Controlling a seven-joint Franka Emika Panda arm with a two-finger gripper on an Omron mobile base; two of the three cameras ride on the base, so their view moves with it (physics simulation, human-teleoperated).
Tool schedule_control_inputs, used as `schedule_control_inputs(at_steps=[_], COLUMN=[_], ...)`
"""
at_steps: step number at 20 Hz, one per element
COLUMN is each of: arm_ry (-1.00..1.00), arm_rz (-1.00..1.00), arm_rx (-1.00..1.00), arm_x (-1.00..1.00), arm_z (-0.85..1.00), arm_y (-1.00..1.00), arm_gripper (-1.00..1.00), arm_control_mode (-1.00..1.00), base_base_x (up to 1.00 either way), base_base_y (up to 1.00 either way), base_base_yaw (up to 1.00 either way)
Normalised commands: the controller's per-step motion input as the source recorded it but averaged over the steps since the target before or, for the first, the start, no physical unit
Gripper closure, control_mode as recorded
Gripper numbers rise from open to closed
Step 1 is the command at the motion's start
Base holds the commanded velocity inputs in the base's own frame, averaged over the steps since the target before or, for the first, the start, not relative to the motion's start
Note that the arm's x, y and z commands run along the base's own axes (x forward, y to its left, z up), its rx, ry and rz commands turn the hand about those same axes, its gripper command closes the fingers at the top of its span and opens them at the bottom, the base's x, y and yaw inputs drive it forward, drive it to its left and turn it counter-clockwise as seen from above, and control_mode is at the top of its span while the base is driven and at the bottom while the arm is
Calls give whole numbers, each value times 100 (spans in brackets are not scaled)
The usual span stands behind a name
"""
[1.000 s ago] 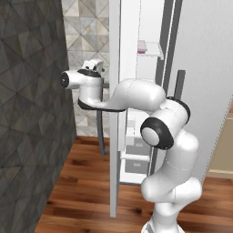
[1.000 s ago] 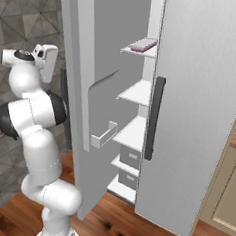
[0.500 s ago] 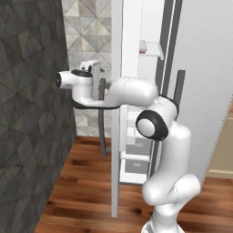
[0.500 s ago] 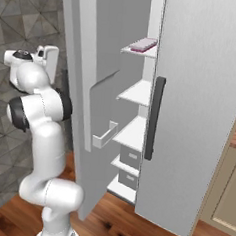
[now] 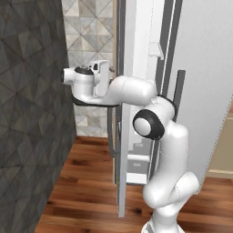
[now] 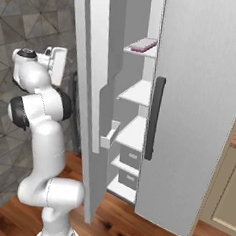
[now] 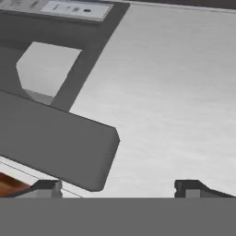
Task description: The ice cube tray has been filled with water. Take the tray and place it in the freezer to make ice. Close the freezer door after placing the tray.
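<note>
The ice cube tray (image 6: 143, 44), a pale slab with a pinkish grid, lies on the top white shelf inside the freezer (image 6: 137, 94). The freezer door (image 6: 92, 88) stands partly ajar, seen edge-on in the left base view (image 5: 122, 150). My gripper (image 5: 105, 75) is at the door's outer side at upper-shelf height, on the far side of the door from the tray. In the hand view the gripper (image 7: 117, 188) is open and holds nothing, its tips wide apart close to the door's grey outer face, beside the dark bar handle (image 7: 60, 147) and the recessed dispenser panel (image 7: 46, 69).
The plain neighbouring door (image 6: 200, 111) with its dark handle (image 6: 154, 118) is shut on the right. A dark grey patterned wall (image 5: 32, 113) stands close on the left of the arm. Grey drawers (image 6: 128, 166) sit low in the freezer, above a wooden floor (image 5: 86, 191).
The freezer door has swung further toward shut, narrowing the view of the shelves. My hand stays against the door's outer side at the same height.
</note>
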Motion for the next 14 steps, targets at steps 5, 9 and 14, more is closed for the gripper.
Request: schedule_control_inputs(at_steps=[5,9,14], arm_ry=[20,16,9], arm_rz=[-12,-2,4], arm_rx=[0,0,1], arm_x=[40,66,85], arm_z=[-15,-7,-9], arm_y=[-100,-100,-100], arm_gripper=[-100,-100,-100], arm_control_mode=[-100,-100,-100], base_base_x=[0,0,0], base_base_y=[0,0,0], base_base_yaw=[0,0,0])
